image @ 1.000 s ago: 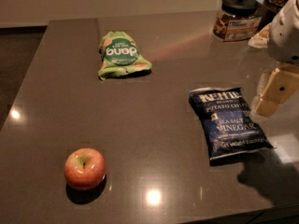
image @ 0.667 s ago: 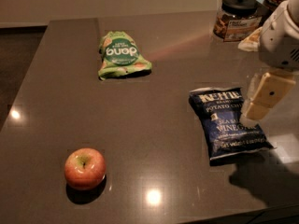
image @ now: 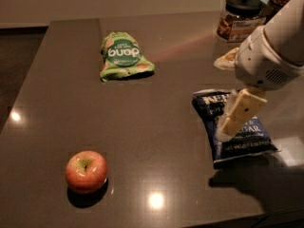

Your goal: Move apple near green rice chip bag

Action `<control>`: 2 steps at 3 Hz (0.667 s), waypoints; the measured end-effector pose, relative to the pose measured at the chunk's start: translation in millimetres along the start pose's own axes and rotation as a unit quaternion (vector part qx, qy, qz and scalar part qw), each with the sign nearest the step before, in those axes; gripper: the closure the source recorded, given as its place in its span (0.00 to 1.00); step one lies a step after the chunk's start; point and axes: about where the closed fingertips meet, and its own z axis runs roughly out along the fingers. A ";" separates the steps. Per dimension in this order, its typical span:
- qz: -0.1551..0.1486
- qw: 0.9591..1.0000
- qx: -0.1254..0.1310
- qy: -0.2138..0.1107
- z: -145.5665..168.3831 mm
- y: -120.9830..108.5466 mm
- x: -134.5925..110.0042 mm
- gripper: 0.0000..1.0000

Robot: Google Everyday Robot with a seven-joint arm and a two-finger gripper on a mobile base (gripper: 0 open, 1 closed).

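Note:
The apple (image: 86, 171) is small, round and red-orange with a yellowish top. It sits on the dark table (image: 156, 127) near the front left. The green rice chip bag (image: 123, 56) is light green with a dark green round label and lies at the back, left of centre. My gripper (image: 232, 123) hangs from the white arm at the right, over the dark blue chip bag (image: 235, 129), far to the right of the apple. Both cream fingers show clearly.
A dark blue chip bag lies flat at the right under the gripper. A glass jar with a black lid (image: 240, 17) stands at the back right. A pale item (image: 227, 60) is fixed to the arm. The table's left edge runs well to the left of the apple.
The arm and gripper have moved left and further into view, now over the blue chip bag. The apple and the green bag have not moved.

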 end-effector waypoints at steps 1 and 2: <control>-0.021 0.996 -0.040 -0.083 34.2 21.1 -40.3 0.00; -0.042 0.992 -0.045 -0.110 44.1 32.1 -58.1 0.00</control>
